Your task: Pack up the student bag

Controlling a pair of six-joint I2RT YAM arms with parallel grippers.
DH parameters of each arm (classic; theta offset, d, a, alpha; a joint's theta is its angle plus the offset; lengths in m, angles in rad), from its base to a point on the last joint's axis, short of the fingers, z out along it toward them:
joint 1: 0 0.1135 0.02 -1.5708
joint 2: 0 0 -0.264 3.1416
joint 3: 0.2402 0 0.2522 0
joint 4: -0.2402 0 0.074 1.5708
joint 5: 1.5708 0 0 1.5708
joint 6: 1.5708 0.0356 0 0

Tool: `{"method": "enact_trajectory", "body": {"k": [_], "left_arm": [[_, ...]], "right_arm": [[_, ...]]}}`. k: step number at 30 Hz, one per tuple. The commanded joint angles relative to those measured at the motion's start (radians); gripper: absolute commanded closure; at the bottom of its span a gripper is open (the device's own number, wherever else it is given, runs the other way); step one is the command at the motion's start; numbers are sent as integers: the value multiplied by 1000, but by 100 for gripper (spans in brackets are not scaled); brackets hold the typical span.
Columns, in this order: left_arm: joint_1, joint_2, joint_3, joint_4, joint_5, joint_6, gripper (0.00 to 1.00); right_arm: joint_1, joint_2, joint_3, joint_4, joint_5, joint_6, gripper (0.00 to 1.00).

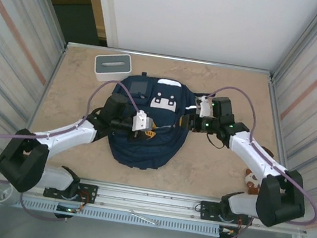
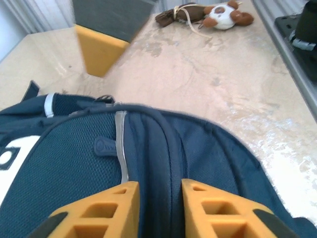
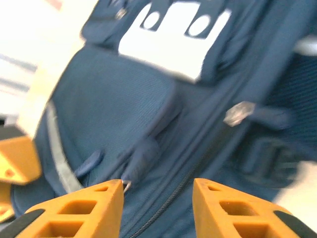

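The student bag (image 1: pixel 143 138), a navy-blue backpack with a white patch (image 1: pixel 166 99), lies flat in the middle of the table. My left gripper (image 1: pixel 151 132) sits low on the bag's middle. In the left wrist view its jaws (image 2: pixel 159 186) stand apart, straddling a raised fold of the bag's fabric (image 2: pixel 158 148). My right gripper (image 1: pixel 183 123) is at the bag's right side, open. In the right wrist view it (image 3: pixel 157 184) hovers over a zipper line (image 3: pixel 168 198), with a fabric zipper pull (image 3: pixel 141 158) beside its left finger.
A grey-and-white box (image 1: pixel 112 66) stands at the back left of the table. A brown-and-white plush toy (image 1: pixel 251 181) lies near the right arm's base, and it shows again in the left wrist view (image 2: pixel 218 15). Bare tabletop (image 1: pixel 212 164) surrounds the bag.
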State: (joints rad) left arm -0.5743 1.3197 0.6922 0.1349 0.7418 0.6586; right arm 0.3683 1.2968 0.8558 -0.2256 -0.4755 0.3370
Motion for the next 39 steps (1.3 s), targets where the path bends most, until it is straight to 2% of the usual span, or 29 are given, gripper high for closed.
{"method": "enact_trajectory", "body": {"k": [1, 3, 6, 9, 14, 17, 19, 22, 27, 32, 36, 37, 39], "left_arm": [[-27, 16, 33, 38, -13, -28, 57], [-27, 7, 36, 52, -60, -72, 44], [-17, -54, 12, 114, -185, -162, 33], [16, -144, -39, 214, -350, -281, 25], [119, -300, -124, 292, -696, -484, 12], [220, -350, -167, 290, -824, -596, 6], [303, -364, -199, 306, -819, -643, 5], [406, -360, -239, 352, -828, -636, 5], [513, -301, -249, 366, -875, -635, 5], [529, -189, -259, 401, -884, -629, 5], [531, -49, -282, 525, -891, -623, 4], [531, -27, -254, 445, -873, -628, 3], [532, 35, -260, 499, -855, -620, 3]], "right_arm": [[-31, -116, 18, -75, 223, -54, 53], [-35, -170, 32, -114, 352, -81, 47], [-36, -242, 40, -138, 526, -111, 26], [-36, -303, 35, -134, 661, -131, 15], [-40, -438, -14, -57, 859, -155, 4], [-51, -481, -48, 0, 947, -170, 0], [-67, -493, -76, 35, 990, -178, 1], [-110, -489, -117, 82, 1026, -168, 1], [-193, -428, -236, 235, 1045, -167, 1], [-300, -299, -372, 468, 911, -160, 1], [-333, -139, -436, 641, 856, -195, 1], [-338, -98, -447, 684, 837, -199, 1], [-343, -25, -478, 794, 794, -205, 1]]}}
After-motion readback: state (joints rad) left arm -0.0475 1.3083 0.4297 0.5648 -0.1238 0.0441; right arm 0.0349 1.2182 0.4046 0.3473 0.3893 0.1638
